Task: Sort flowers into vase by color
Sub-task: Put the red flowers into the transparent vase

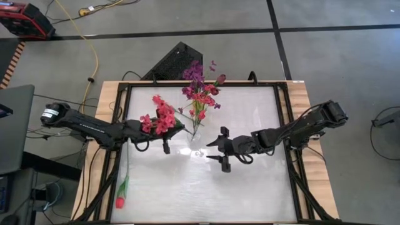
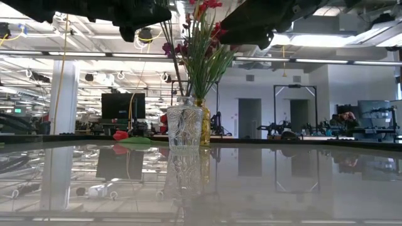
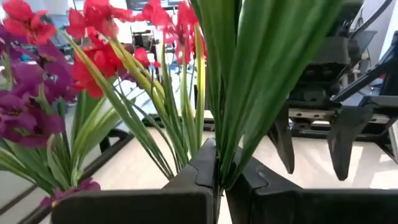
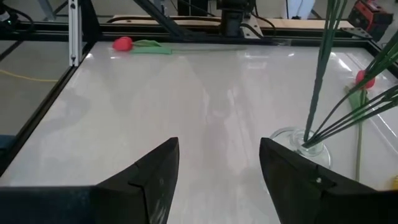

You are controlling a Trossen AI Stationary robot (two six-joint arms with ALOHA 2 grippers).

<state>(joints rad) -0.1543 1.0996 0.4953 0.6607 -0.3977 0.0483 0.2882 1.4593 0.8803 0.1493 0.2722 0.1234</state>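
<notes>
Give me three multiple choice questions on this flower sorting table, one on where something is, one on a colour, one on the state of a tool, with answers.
1. Where does the leftmost tulip lie?
A. In the vase
B. On the table near the left arm's side
C. In the right tool

2. What colour is the spray in the left tool?
A. Red-pink
B. Yellow
C. White

3. How is the right tool?
A. Shut on a stem
B. Shut and empty
C. Open and empty

Answers:
1 B, the high view shows it flat on the table by the left edge.
2 A, its blossoms are red-pink.
3 C, the right wrist view shows its fingers apart with only table between them, beside the vase.
</notes>
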